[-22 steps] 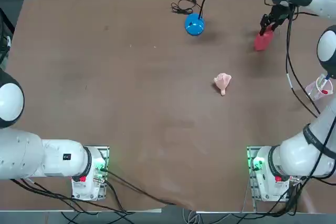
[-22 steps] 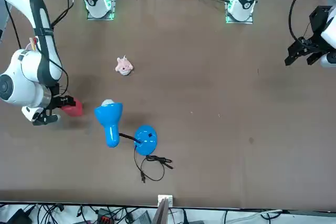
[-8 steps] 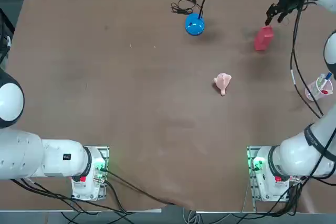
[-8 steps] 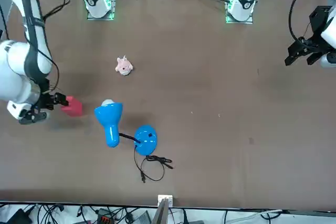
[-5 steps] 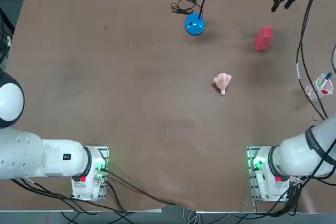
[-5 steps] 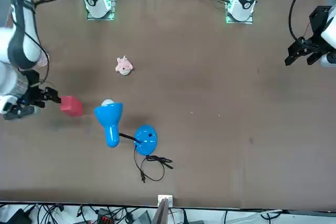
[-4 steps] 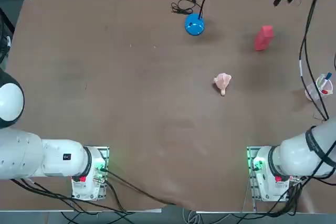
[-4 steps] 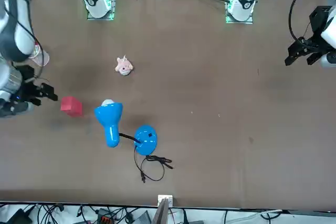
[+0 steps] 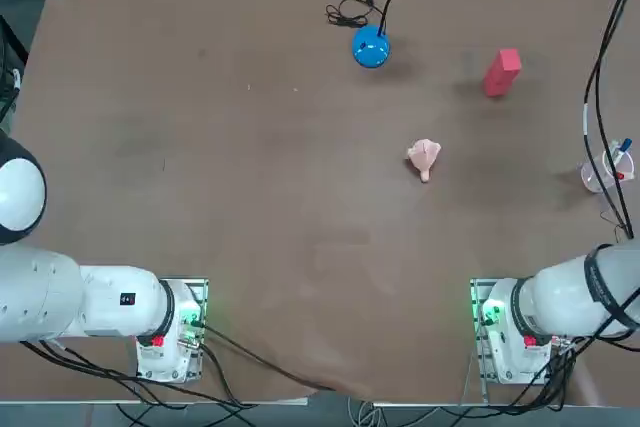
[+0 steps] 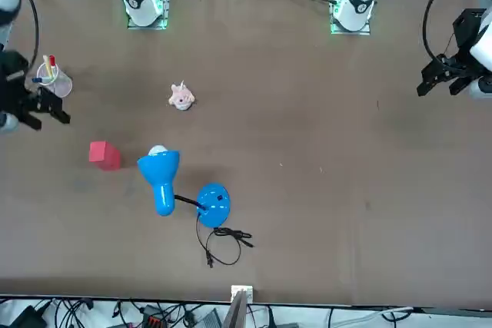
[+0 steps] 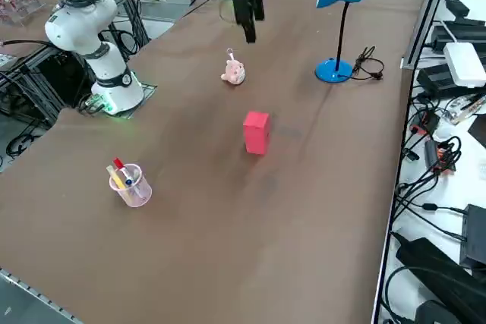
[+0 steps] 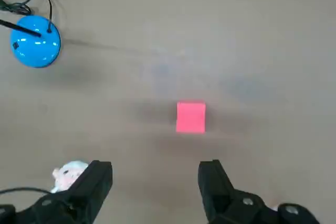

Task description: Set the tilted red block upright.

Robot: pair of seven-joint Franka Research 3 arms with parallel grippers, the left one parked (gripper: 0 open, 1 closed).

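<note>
Red block (image 11: 257,132) stands upright on the brown table (image 9: 250,197), with its long side going straight up and down and its small end flat on the table. In the right side view it looks taller than wide. In the wrist view only its square top (image 12: 190,117) shows, which fits a block standing straight. Nothing touches it.

Take the blue lamp's round base (image 9: 370,47) as the landmark. The red block (image 9: 502,72) sits well to the right-arm side of that base, about as far from the robot as the base is. In the front view the block (image 10: 104,154) is just beside the lamp's blue shade (image 10: 158,170), which leans out over the table above it. A black cord (image 10: 224,240) curls on the table past the base.

Closer to the robot than the lamp base lies a small pale pink lumpy toy (image 9: 424,158), between the base and the block but nearer the arms. Farther out to the right-arm side, near the table edge, stands a clear cup (image 11: 131,185) with pens in it.

The right gripper (image 12: 155,182) hangs high in the air above the table, well clear of the block. It points down, and its two black fingers (image 12: 97,182) are spread wide apart with nothing between them. In the front view the gripper (image 10: 34,105) shows at the edge, beside the cup. In the right side view it (image 11: 247,9) hangs dark over the far part of the table, and the arm reaches up out of the picture from its white base (image 11: 114,89).
</note>
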